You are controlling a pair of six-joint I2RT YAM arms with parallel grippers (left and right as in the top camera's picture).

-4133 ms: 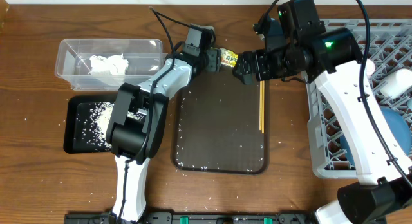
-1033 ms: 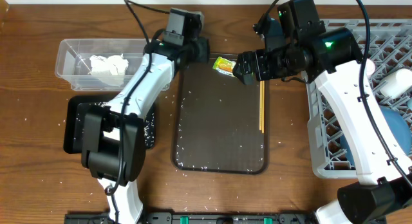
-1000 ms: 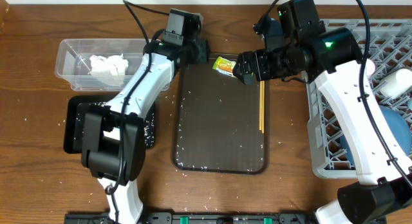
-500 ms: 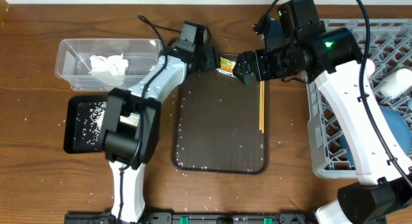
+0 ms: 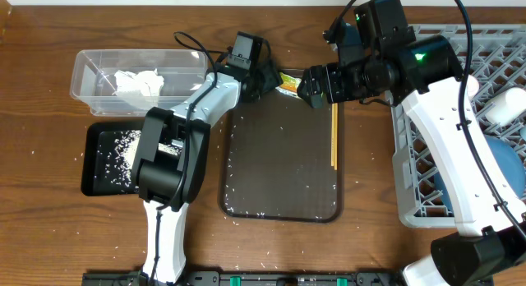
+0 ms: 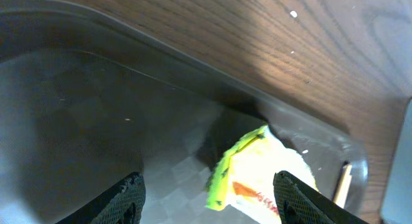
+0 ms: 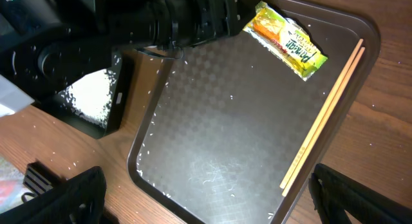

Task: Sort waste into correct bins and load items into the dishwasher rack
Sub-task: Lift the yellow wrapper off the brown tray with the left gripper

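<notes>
left gripper open beside the snack wrapper, nothing clamped | right gripper wide open, empty | wrapper flat at far edge of the brown tray | risk: close too high and your jaws skid off the slick foil

Brown wood-grain table, darker streaks thru grain; even light, soft sheen on wood

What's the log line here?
left gripper: open, at wrapper | right gripper: open, over tray | wrapper: on tray, not held | chopsticks: on tray
</notes>
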